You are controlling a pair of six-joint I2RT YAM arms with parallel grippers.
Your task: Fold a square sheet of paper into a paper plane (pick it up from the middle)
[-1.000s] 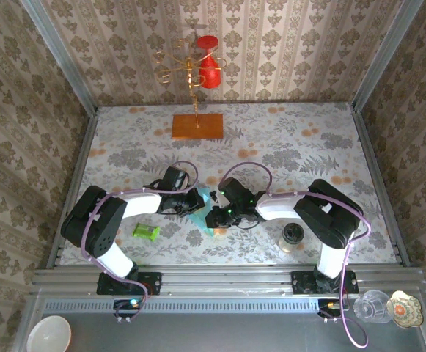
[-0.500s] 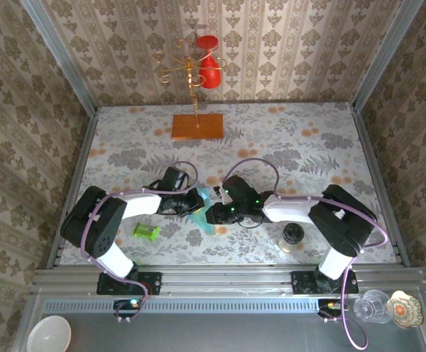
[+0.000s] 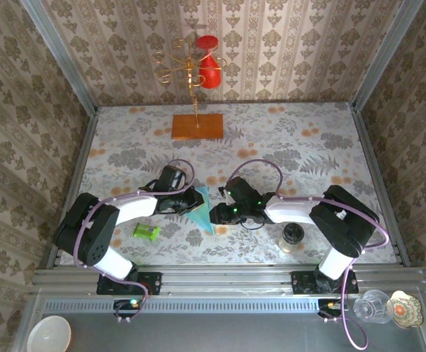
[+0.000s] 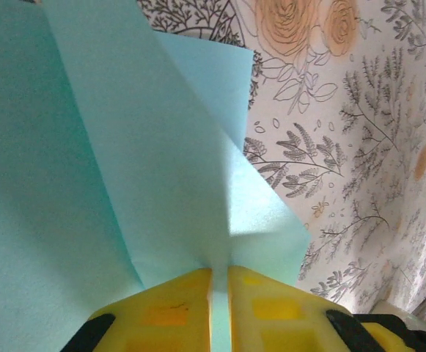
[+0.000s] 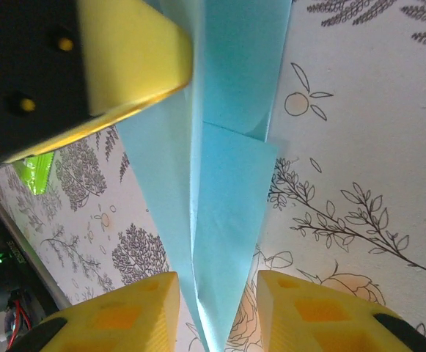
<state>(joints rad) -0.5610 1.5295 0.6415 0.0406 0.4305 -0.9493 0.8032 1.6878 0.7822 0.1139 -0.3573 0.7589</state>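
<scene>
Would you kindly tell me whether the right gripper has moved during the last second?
Yes: the right gripper has backed slightly rightward, toward the small dark-lidded jar, exposing more of the light-blue folded paper.

Damask wallpaper walls (image 3: 51, 110) enclose a table (image 3: 308, 147) covered in grey floral print.

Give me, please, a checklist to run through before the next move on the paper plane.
1. Left end effector pinched on the paper plane at its centre fold: ok.
2. Right end effector open, straddling the plane without gripping it: ok.
3. Wing folds even on both sides: cannot tell.
4. Green packet lying apart from the plane: ok.
5. Plane's nose resting on the table: cannot tell.
</scene>
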